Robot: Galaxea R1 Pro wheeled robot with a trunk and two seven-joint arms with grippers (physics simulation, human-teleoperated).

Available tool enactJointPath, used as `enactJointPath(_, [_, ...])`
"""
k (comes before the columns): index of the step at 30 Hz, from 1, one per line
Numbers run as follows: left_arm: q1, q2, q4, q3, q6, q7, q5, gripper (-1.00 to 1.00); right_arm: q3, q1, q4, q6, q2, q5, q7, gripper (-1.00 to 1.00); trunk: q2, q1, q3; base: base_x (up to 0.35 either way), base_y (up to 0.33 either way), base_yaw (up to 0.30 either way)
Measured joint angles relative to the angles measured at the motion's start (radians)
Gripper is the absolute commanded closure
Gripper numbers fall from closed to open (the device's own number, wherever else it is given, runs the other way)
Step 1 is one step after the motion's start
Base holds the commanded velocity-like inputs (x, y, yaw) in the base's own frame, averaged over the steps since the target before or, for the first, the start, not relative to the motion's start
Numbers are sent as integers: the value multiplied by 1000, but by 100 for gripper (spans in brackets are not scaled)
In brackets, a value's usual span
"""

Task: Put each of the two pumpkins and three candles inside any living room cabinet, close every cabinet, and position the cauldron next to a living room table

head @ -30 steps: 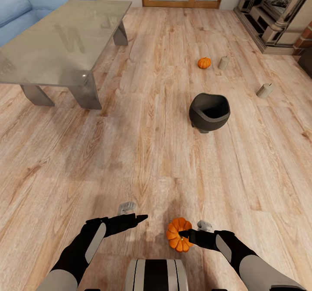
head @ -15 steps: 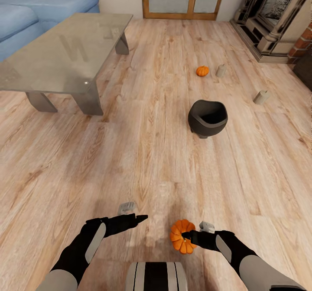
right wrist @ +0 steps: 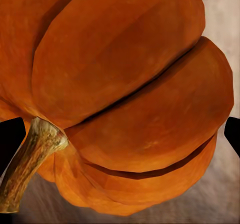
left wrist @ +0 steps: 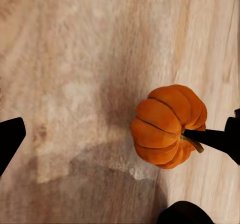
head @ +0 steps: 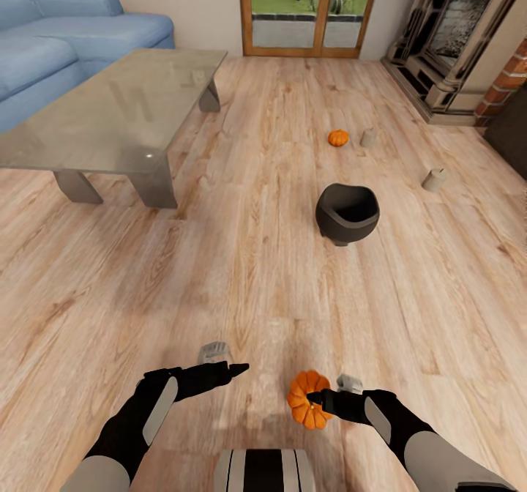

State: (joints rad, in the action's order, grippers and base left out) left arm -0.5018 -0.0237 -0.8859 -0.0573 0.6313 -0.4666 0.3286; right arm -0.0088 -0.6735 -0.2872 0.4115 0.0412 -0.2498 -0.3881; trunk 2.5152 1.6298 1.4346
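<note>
One pumpkin (head: 309, 400) unchanged in right fingers (head: 317, 397)

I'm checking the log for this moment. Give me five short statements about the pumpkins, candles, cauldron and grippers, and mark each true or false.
1. The right gripper holds a pumpkin. True.
2. The left gripper holds a candle. False: its fingers are empty, over bare floor.
3. The second pumpkin lies inside the cauldron. False: it sits on the floor beyond the cauldron, beside a candle.
4. Another candle stands on the floor toward the fireplace side, apart from the cauldron. True.
5. The cauldron stands against the glass table. False: open floor separates them.
</note>
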Motion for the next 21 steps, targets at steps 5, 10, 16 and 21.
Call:
enactJointPath(5, [-1,26,0,3,2,-1,1,-100,-2,0,-7,0,1,-1,-1,100,-1,-2,-19,0,0,0])
enactJointPath(10, [-1,40,0,8,4,-3,0,-100,-3,0,-96,5,2,-5,-2,100,-2,-5,-39,0,0,0])
enactJointPath(16, [-1,44,0,11,6,-3,0,-100,-4,0,-166,12,24,3,-2,100,-4,-7,-62,0,0,0])
enactJointPath(21, [-2,44,0,13,7,-1,0,-100,-4,0,-220,44,33,-3,-3,100,-5,-9,-81,0,0,0])
